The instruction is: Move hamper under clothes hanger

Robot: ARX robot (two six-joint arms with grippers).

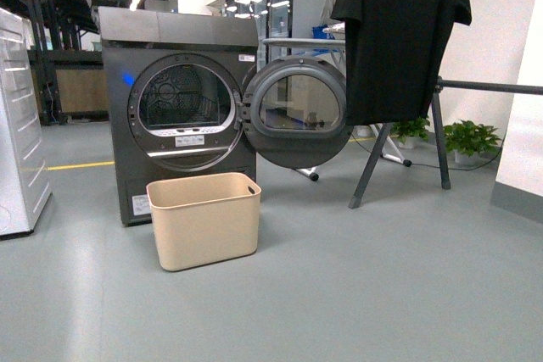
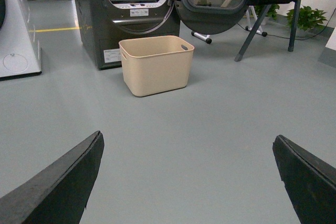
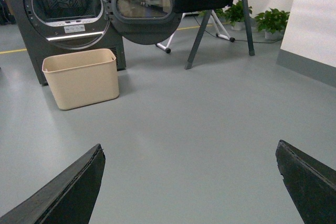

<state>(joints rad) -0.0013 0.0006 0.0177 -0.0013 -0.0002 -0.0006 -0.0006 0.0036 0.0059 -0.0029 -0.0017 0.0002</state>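
Though spread wide and empty, left fingers (image 2: 58, 192) and right fingers (image 3: 58, 198) well short of dryer (image 1: 178, 48). Hamper (image 1: 204, 219) on floor (image 1: 382, 294) just before dryer; clothes hanger (image 1: 492, 87) off beyond dryer door (image 1: 297, 112). Judged not begun; whole move outstanding.

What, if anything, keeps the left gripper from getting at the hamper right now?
Probably not yet. Nothing blocks it: the open left gripper faces the hamper across bare floor. But the hamper, by the dryer, looks too far off for the arm alone.
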